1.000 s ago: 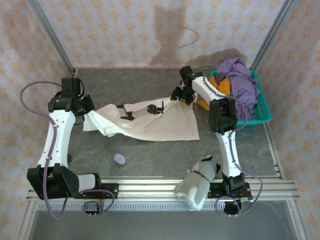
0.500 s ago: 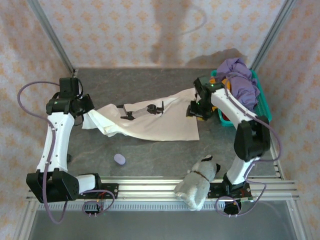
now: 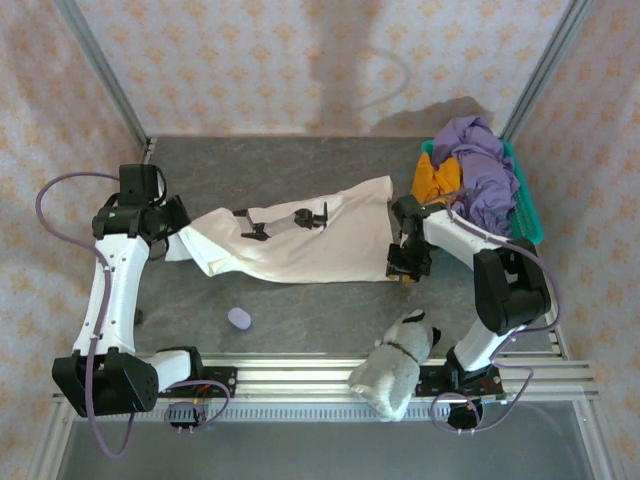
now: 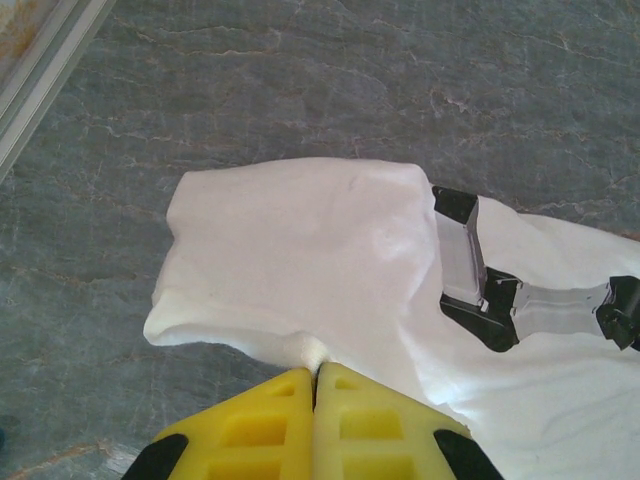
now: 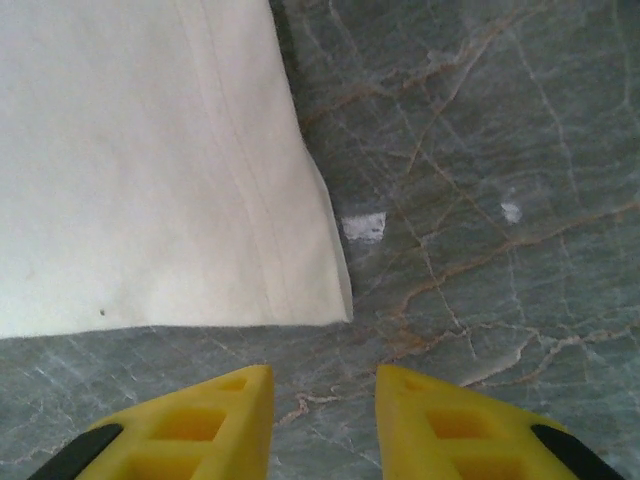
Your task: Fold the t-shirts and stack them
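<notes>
Grey desk (image 3: 300,170): left claw (image 4: 315,375) pressed together, apparently pinching the white shirt (image 3: 320,245) at its edge; right claw (image 5: 323,385) apart beside its corner.

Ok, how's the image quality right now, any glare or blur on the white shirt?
Left wrist: the cream-white shirt is blown out, its folds barely readable, though the black print is crisp. Right wrist: evenly lit, the hem stitching sharp, no glare. Top external: sharp, with soft shadows on the back wall.

Grey table (image 3: 300,170) under cream t-shirt (image 3: 320,250), basket (image 3: 528,218)
</notes>
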### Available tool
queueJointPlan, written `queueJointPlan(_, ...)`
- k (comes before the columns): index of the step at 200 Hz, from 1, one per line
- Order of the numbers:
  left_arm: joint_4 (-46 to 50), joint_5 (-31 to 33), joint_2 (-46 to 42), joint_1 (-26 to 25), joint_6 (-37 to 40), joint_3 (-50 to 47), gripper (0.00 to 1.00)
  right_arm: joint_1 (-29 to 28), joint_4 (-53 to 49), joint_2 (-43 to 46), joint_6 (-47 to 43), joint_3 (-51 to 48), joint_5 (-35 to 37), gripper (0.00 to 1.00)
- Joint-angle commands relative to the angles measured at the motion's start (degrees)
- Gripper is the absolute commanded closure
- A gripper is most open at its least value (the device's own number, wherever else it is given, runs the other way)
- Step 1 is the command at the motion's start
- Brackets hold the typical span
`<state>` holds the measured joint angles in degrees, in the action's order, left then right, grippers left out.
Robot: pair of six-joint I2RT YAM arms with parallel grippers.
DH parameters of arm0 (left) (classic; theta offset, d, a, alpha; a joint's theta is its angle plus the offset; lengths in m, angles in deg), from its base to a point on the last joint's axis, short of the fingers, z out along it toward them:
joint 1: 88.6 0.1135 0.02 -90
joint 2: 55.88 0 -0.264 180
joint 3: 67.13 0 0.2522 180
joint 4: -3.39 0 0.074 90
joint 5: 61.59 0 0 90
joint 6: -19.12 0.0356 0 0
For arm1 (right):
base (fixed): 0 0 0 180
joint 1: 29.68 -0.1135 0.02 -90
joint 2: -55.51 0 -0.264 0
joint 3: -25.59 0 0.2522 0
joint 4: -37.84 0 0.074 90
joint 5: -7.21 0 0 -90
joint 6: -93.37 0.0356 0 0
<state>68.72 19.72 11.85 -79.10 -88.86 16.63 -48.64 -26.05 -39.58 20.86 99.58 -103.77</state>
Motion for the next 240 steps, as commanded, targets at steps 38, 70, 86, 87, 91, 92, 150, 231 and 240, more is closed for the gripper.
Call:
queueJointPlan(38, 0.72, -0.29, -1.91, 0.21, -0.48, -1.16, 1.00, -0.04, 5.95, -3.64, 1.03, -1.35, -0.31, 0.73)
queueJointPlan(70, 1.13, -0.32, -2.08, 0.23, -0.48, -1.00, 1.00, -0.04, 6.30, -5.18, 0.77, -0.60, -0.08, 0.78)
queueJointPlan(86, 1.35, -0.41, -2.11, 0.18, -0.48, -0.83, 1.00, -0.01, 6.46, -5.22, 0.53, -0.55, -0.46, 0.85)
queueJointPlan(87, 1.39, -0.43, -2.14, 0.22, -0.48, -0.83, 1.00, 0.03, 6.50, -5.21, 0.53, -0.55, -0.46, 0.85)
queueJointPlan(91, 1.34, -0.45, -2.07, 0.21, -0.48, -0.78, 1.00, 0.05, 6.47, -5.05, 0.47, -0.55, -0.54, 0.87)
queueJointPlan(92, 1.38, -0.45, -2.07, 0.23, -0.48, -0.76, 1.00, -0.03, 6.50, -4.99, 0.45, -0.55, -0.51, 0.87)
queueJointPlan(150, 4.25, -0.97, -3.04, 0.22, 0.05, 3.79, 1.00, -0.07, 1.53, 4.86, -0.14, 3.64, 1.08, 1.00)
queueJointPlan(231, 7.69, -0.50, 0.90, 0.22, 1.22, 32.70, 1.00, -0.02, 5.01, 22.92, 7.76, 25.56, 2.50, 1.00)
queueJointPlan(240, 4.41, -1.09, 0.17, 0.24, 1.27, 33.64, 1.00, -0.07, 6.15, 23.79, 7.70, 27.53, 3.80, 1.00)
